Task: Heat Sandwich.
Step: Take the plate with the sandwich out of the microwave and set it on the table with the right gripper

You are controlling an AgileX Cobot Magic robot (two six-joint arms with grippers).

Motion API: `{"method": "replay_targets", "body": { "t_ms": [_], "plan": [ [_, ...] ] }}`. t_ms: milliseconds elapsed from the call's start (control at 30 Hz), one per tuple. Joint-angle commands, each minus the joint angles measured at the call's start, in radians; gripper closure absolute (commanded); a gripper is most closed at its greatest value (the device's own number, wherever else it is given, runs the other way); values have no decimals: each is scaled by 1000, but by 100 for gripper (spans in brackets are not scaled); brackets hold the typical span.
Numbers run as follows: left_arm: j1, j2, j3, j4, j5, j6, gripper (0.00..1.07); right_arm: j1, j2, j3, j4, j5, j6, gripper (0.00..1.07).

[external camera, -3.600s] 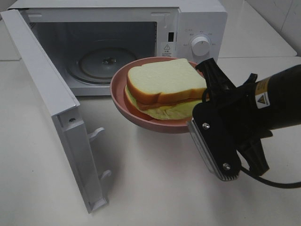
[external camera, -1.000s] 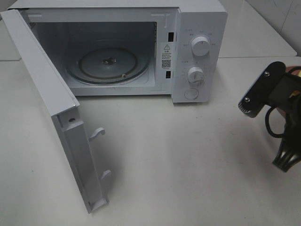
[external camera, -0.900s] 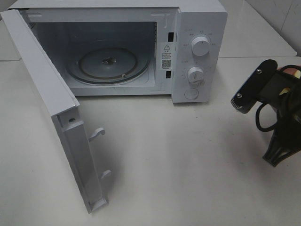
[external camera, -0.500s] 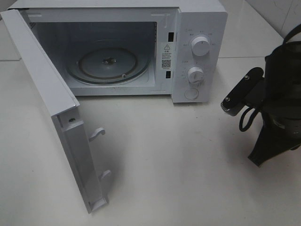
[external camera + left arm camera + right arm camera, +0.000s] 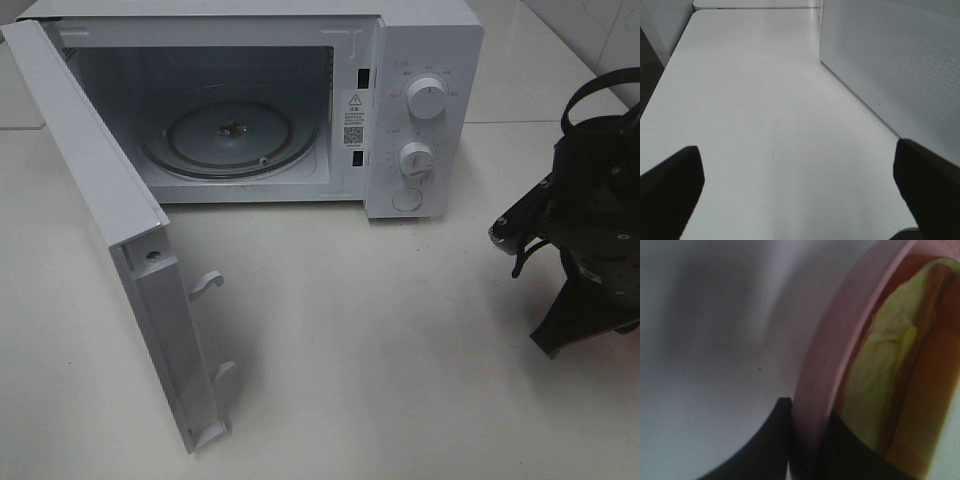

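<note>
The plate point(image 5: 825, 365) had its rim pinched between the right gripper's point(image 5: 807, 432) fingers point(image 5: 767, 440), one finger outside the rim, the other inside. The sandwich point(image 5: 895, 365) lay in the plate, just past the inner finger. Under the outer finger ran the bench point(image 5: 705, 340). Over on the other side, the left gripper's point(image 5: 800, 187) fingers point(image 5: 670, 185) stood wide apart above the bench, and beyond the right-hand finger rose the microwave's open door.
</note>
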Motion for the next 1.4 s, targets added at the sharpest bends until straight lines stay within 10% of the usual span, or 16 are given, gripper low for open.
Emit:
{"method": "replay_targets", "body": {
  "t_ms": [33, 1400],
  "plan": [
    [2, -16, 2, -3, -15, 0, 9, -22, 19, -8, -34, 11, 24, 104],
    [2, -16, 2, -3, -15, 0, 9, -69, 222, -8, -122, -66, 258, 93]
  ]
}}
